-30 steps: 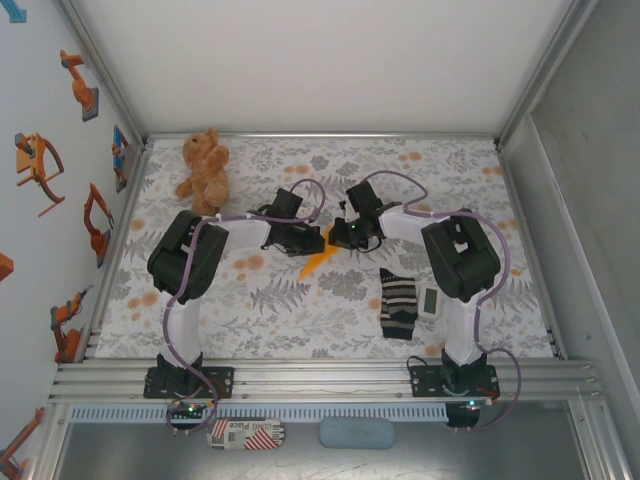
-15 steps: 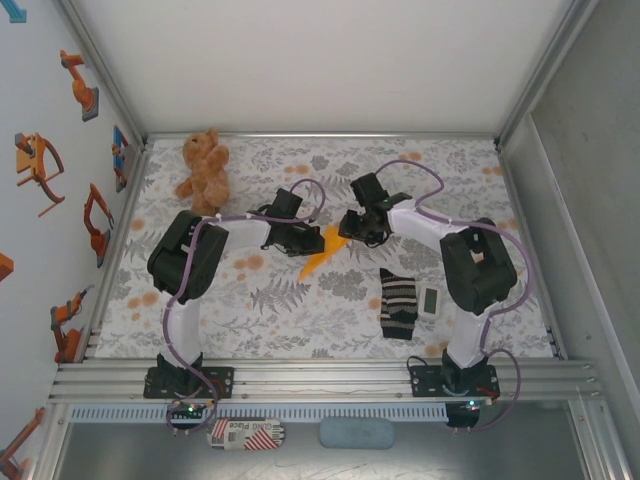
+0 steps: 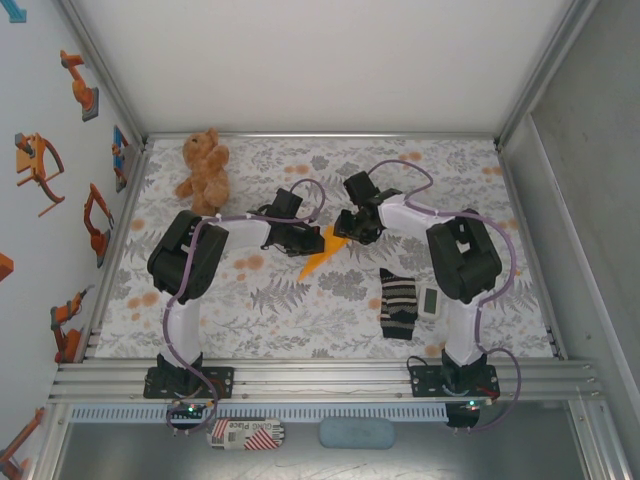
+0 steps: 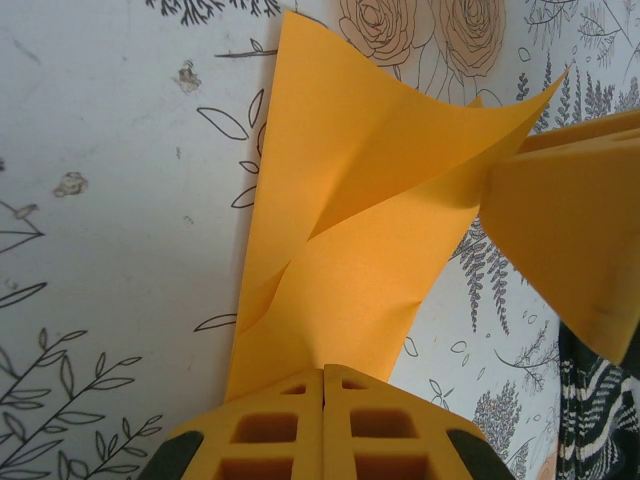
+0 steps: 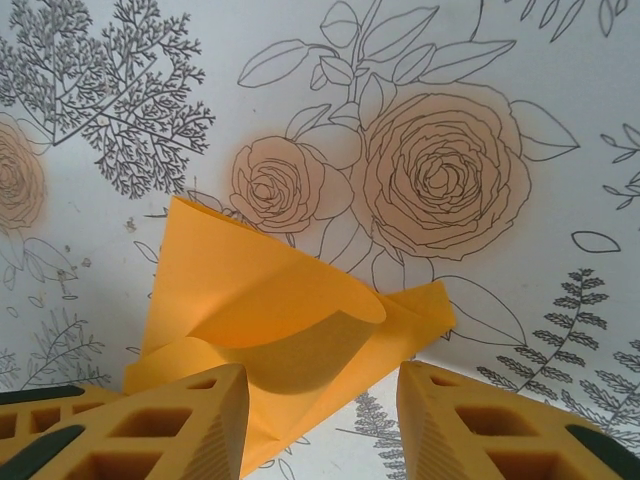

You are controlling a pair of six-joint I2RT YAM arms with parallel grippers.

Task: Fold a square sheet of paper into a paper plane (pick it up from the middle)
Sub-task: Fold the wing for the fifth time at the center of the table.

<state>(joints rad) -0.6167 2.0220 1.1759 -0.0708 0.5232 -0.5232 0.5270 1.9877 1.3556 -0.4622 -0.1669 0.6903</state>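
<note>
- Pinching the paper (image 4: 340,250) at the centre of the table (image 3: 270,320), the left gripper (image 4: 323,375) is clamping fully shut.
- Right gripper (image 5: 322,385), at its 3 o'clock, is hovering half-open, empty; closing squarely on the paper is advised.

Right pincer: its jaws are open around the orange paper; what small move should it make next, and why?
Probably close the right pincer on the orange paper. It stands open on both sides of the curled edge, while the left pincer is shut on another part, steadying it.
</note>
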